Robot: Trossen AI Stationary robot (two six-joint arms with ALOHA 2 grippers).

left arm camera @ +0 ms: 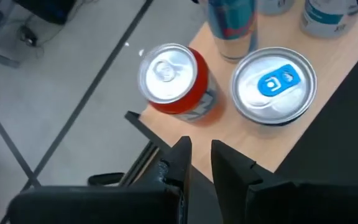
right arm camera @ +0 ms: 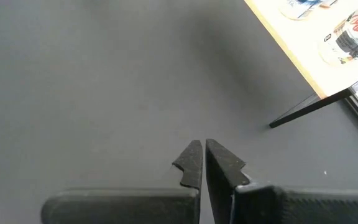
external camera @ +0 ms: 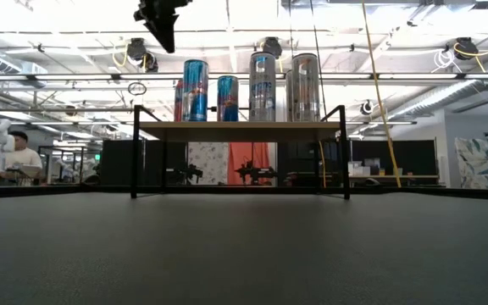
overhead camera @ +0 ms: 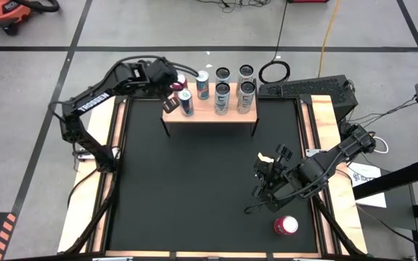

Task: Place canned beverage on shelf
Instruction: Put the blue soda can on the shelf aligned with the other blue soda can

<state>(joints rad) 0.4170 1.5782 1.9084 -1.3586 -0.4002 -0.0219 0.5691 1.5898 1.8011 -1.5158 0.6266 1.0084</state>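
While the left end effector [left arm camera: 197, 155] hovered narrowly parted and empty above the shelf [overhead camera: 209, 114], the red can [left arm camera: 173, 78] stood just beyond its fingertips; the right end effector [right arm camera: 202, 155] waited closed over the bench [overhead camera: 194, 188].

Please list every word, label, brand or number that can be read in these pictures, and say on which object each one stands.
"TROSSEN": white letters on the left arm, high view.
Printing on the cans on the shelf: too small or blurred to read in every view.
Red can lying on the table: label unreadable.
Nothing else is readable.
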